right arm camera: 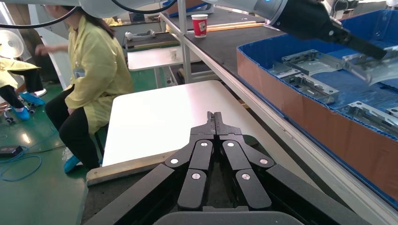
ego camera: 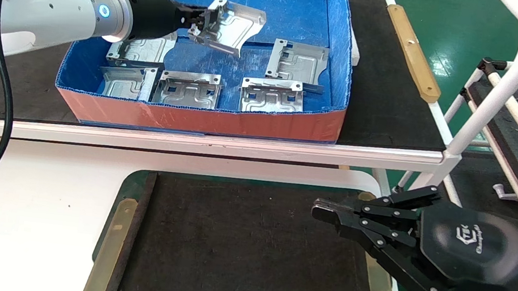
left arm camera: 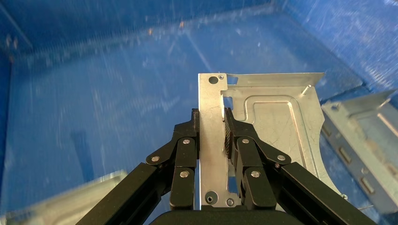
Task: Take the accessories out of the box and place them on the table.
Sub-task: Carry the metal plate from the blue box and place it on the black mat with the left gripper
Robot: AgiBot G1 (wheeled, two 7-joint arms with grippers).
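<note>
Nearest, the right hand (ego camera: 324,210) hangs pinched closed and empty over the tabletop (ego camera: 38,198) at its mat's right edge. Farther off, in the box (ego camera: 203,119), five plates lie flat. Above them the left hand (ego camera: 200,21) clamps a sixth plate (ego camera: 234,23), lifted and tilted.

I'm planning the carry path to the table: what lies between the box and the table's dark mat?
In the head view, the bench's white front rail and the table's white top separate the box from the mat; nothing lies loose there.
</note>
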